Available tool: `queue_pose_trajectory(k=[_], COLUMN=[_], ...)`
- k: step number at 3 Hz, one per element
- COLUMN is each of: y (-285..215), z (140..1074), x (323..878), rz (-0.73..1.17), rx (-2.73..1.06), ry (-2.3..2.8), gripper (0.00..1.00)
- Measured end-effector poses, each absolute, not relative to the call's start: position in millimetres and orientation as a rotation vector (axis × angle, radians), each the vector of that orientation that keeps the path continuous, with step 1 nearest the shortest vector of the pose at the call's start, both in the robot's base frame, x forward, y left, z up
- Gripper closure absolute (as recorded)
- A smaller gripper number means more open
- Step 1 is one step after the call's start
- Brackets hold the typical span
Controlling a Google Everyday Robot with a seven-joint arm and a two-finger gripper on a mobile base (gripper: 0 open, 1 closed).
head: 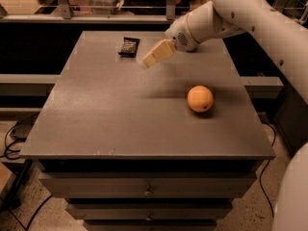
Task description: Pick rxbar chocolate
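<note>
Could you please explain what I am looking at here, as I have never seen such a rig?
The white shape at upper right is a robot arm; its pale tip is the gripper, its hand. One camera looks down at the table from the front; where it is mounted is not known. On the grey table, with drawers below, lie a small black bar near the far edge and an orange on the right. The gripper hovers above the table just right of the bar, touching neither thing; I see nothing in it.
</note>
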State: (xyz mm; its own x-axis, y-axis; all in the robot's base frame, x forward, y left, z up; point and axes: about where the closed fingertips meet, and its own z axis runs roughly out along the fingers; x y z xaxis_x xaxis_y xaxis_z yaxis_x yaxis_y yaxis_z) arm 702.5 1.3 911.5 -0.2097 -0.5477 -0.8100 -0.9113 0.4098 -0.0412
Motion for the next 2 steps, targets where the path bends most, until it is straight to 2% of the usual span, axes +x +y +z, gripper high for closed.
queue_pose_trajectory(k=[2], y=[18], z=[903], x=[715], rz=[0.654], rx=[-1.206], ry=[1.834], gripper=[0.00])
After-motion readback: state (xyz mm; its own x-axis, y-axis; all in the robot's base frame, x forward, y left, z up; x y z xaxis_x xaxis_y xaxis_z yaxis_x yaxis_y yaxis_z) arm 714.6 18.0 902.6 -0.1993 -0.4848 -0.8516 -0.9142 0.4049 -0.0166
